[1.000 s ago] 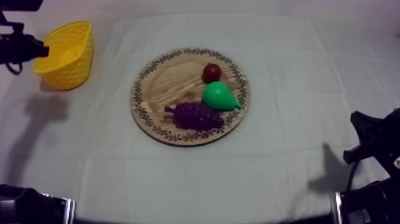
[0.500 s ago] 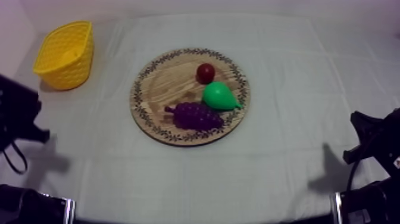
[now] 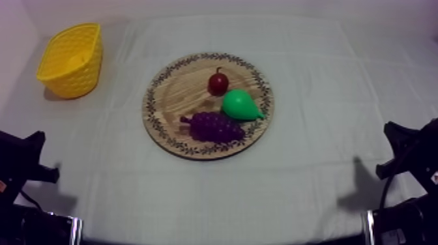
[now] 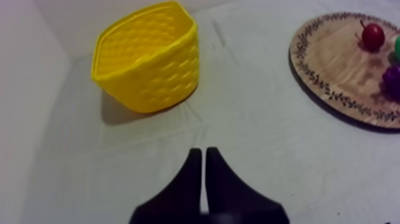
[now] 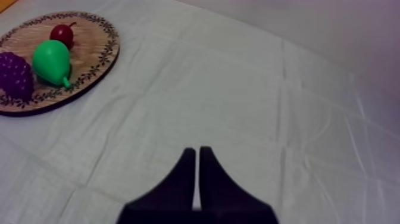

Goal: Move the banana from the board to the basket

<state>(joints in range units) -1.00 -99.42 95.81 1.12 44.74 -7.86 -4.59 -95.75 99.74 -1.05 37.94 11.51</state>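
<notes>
The round wooden board (image 3: 171, 91) lies mid-table and carries a small red fruit (image 3: 218, 83), a green pear (image 3: 240, 105) and a purple bunch of grapes (image 3: 215, 126). The yellow basket (image 3: 68, 58) stands at the far left, its opening facing up. My left gripper (image 3: 40, 156) sits low at the left edge, shut on nothing (image 4: 202, 156), facing the basket (image 4: 146, 56) with the board (image 4: 333, 65) off to one side. My right gripper (image 3: 391, 151) rests low at the right edge, its fingers together as a wedge (image 5: 197, 154) over bare cloth, far from the board (image 5: 89, 53).
Creased grey-white cloth covers the table around the board. A pale wall rises close behind and beside the basket (image 4: 36, 89). From the right wrist I see the pear (image 5: 52, 61), the red fruit (image 5: 62, 34) and the grapes (image 5: 15, 74).
My left arm has come away from the basket at the upper left and down to the lower left edge. The small red fruit has rolled a little leftward on the board.
</notes>
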